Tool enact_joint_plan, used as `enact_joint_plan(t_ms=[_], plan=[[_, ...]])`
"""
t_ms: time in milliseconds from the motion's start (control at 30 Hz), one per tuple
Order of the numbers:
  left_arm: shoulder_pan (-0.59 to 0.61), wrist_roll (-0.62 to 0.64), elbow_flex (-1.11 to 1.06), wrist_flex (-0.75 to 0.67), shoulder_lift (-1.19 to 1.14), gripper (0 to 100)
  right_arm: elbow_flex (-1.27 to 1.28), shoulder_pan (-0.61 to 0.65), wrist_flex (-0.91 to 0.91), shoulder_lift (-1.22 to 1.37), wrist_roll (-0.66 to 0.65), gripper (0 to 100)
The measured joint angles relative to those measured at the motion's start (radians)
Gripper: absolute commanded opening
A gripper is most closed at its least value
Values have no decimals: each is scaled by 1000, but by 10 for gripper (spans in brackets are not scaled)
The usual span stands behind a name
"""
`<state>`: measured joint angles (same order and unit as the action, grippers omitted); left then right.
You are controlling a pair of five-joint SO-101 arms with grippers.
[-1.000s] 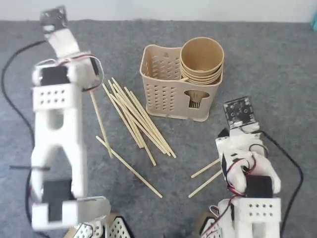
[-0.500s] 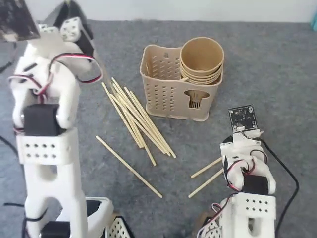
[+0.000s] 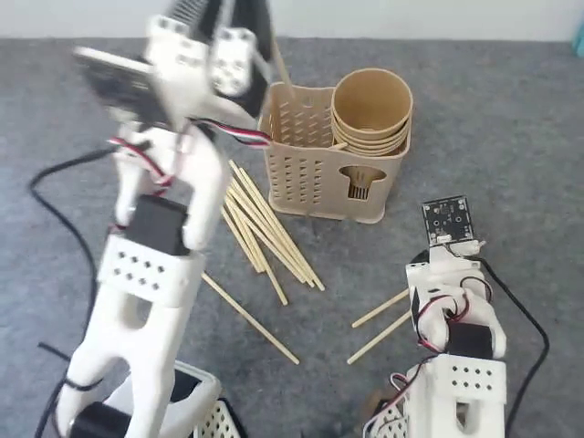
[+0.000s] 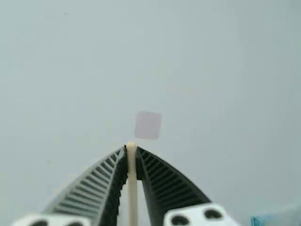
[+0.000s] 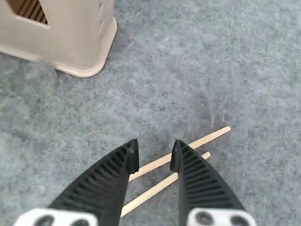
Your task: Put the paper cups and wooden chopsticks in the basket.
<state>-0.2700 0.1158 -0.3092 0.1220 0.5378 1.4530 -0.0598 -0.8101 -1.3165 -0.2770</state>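
Position of the left gripper (image 4: 131, 149): raised high over the far side of the table, just beside the basket (image 3: 310, 169). Fingers narrow, clamped on one wooden chopstick (image 4: 132, 188), with the stick lengthwise between the two toothed pads and its tip level with the fingertips. In the high view, same wooden chopstick (image 3: 283, 68) tilted, lower end at the rear rim of the basket's perforated compartment; inside or only above the rim: cannot tell.

Position of the basket: upright on the grey carpet (image 3: 511, 137), two compartments side by side. In the compartment nearer the right arm (image 3: 453, 319): paper cups (image 3: 370, 109), nested in one stack, upright, mouths up.

On the carpet, just beside the basket's perforated wall: loose chopsticks (image 3: 269, 237) in a fanned bundle, lying flat, partly hidden behind the left arm (image 3: 155, 255). Near the bundle's lower ends: one separate chopstick (image 3: 255, 321), lying diagonally.

Just beside the right arm, well apart from the bundle: pair of chopsticks (image 3: 379, 324), roughly parallel, flat on the carpet.

Position of the right gripper (image 5: 154, 153): low over the carpet, pointed down at the pair of chopsticks (image 5: 200, 141). Fingers apart by a moderate gap, holding nothing; both sticks of the pair visible through the gap, on the carpet beneath. Contact between fingertips and sticks: cannot tell. Farther ahead in the right wrist view: lower corner of the basket (image 5: 70, 42)
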Motion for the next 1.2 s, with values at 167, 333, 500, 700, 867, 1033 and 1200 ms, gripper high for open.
enact_joint_plan(t_ms=[167,333,500,700,867,1033,1200], plan=[[-35,-32,-103,-43,-25,10,0,-25,2,0,0,122],[-35,-34,-150,-51,-107,54,0,-34,2,0,2,123],[-35,-32,-176,-52,-147,274,0,-121,28,0,83,126],[0,57,-206,18,-124,275,0,-204,35,0,175,123],[63,107,-169,308,-31,272,-34,-212,40,87,187,126],[178,206,-137,588,38,272,-176,-226,60,379,219,127],[288,270,-140,766,44,272,-365,-273,63,738,236,127]])
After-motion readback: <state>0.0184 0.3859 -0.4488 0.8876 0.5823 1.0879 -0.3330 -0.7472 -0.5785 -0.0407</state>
